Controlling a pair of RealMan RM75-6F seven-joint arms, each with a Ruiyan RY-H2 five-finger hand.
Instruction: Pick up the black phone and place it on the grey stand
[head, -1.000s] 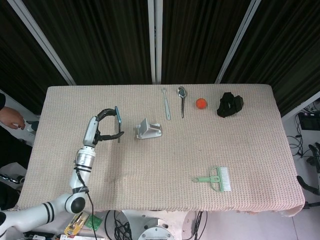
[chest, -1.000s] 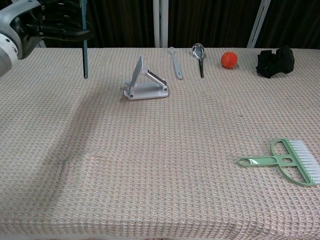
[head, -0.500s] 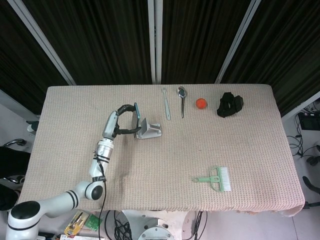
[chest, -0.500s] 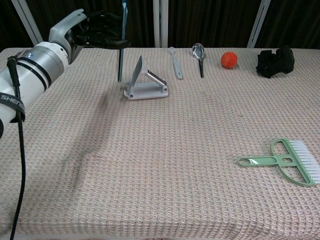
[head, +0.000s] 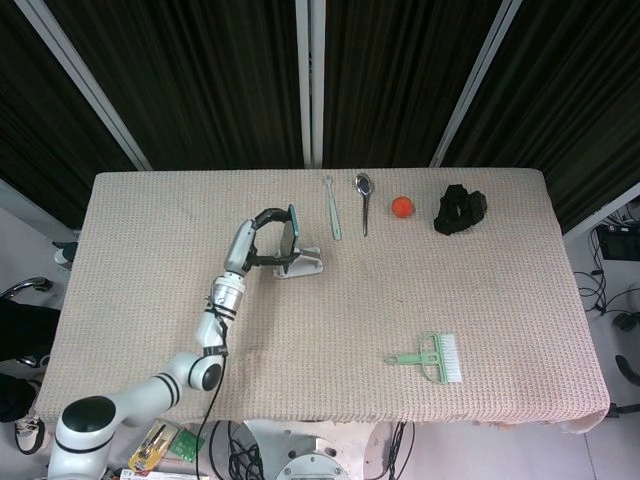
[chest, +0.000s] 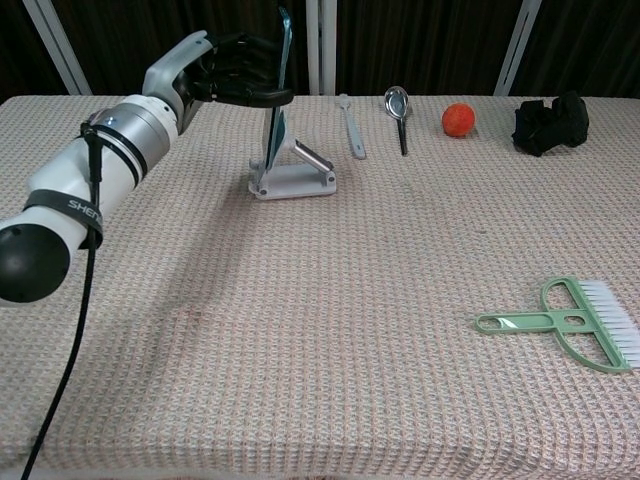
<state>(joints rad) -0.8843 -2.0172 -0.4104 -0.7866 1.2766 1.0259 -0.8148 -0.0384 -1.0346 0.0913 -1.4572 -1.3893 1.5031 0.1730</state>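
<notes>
The left hand (chest: 235, 80) grips the black phone (chest: 280, 90) by its upper part, fingers wrapped around it, and holds it upright and edge-on to the chest camera, directly over the grey stand (chest: 292, 172). From the chest view the phone's lower end meets the sloped back plate of the stand; whether it actually rests in the cradle or hangs just above it cannot be told. In the head view the hand (head: 268, 236) and the phone (head: 291, 237) sit right against the stand (head: 302, 263), with the white forearm running back toward the near left edge of the tabletop (head: 500, 290). The right hand is not in view in either camera.

Along the far side of the woven tabletop lie a grey utensil (chest: 352, 126), a metal spoon (chest: 398, 108), an orange ball (chest: 458, 118) and a crumpled black object (chest: 549, 122), each apart from its neighbour and all well clear of the stand. A green brush (chest: 574, 328) lies flat near the right front corner, bristles pointing to the right
</notes>
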